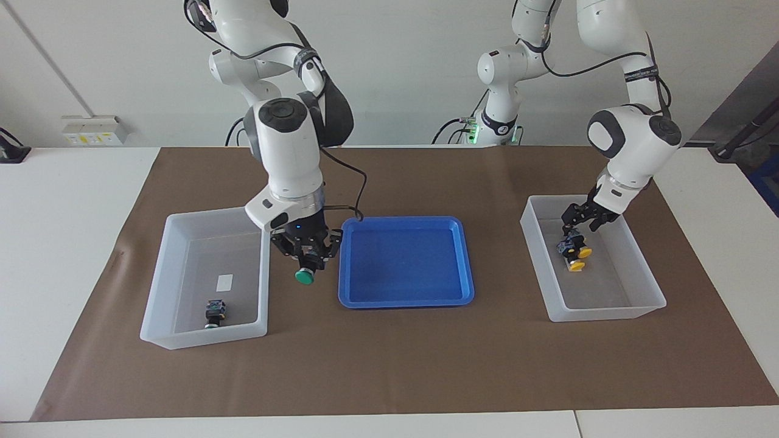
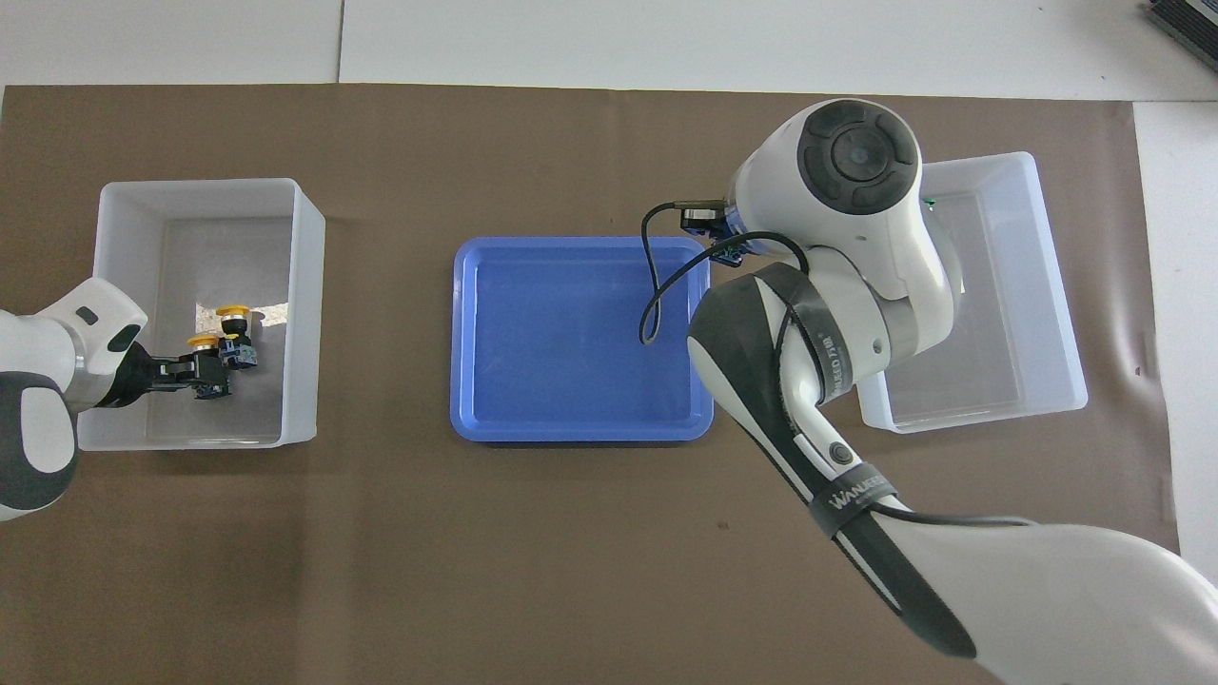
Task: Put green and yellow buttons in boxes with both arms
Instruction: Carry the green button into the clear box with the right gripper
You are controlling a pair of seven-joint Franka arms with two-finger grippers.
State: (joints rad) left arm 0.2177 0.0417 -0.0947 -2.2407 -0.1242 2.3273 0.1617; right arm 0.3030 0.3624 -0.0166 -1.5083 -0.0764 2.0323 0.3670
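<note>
Facing view shows held green button (image 1: 304,277); overhead doesn't.

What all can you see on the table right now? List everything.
brown mat: one, brown, covering most of the white table
blue tray: one, blue, on the mat between the two boxes
right-end box: one, translucent white, toward the right arm's end
left-end box: one, translucent white, toward the left arm's end
yellow buttons: two, yellow caps, side by side in the left-end box
lying green button: one, green cap, in the right-end box
held green button: one, green cap, in the air between tray and right-end box
right gripper: black, shut on the held green button
left gripper: black, open, just over the yellow buttons
</note>
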